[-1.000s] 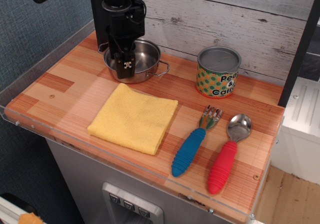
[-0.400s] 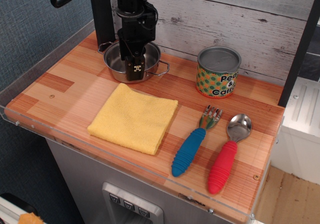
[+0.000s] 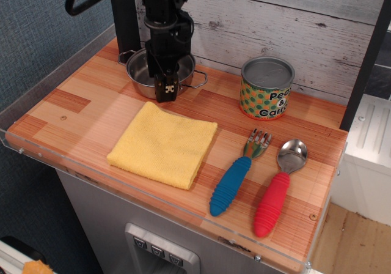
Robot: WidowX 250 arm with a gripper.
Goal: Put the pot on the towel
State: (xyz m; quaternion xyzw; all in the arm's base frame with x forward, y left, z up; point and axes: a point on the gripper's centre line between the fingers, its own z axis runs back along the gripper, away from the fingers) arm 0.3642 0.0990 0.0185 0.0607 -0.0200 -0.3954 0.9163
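The shiny steel pot point(image 3: 142, 73) with wire loop handles stands at the back left of the wooden counter, against the backboard's black post. My gripper point(image 3: 166, 89) comes down from above at the pot's front rim. One finger is inside the pot and the other finger point(image 3: 167, 92) is outside the rim, so the jaws pinch the rim. The pot rests on the counter. The yellow towel point(image 3: 164, 144) lies flat in front of the pot, a little apart from it, with nothing on it.
A tin can point(image 3: 266, 88) with a green-orange dotted label stands at the back right. A blue-handled fork point(image 3: 236, 179) and a red-handled spoon point(image 3: 276, 192) lie at the front right. A clear low rail point(image 3: 55, 66) edges the counter's left side.
My gripper moved right along the pot, then dropped lower over its front rim. The pot shifted slightly toward the back wall.
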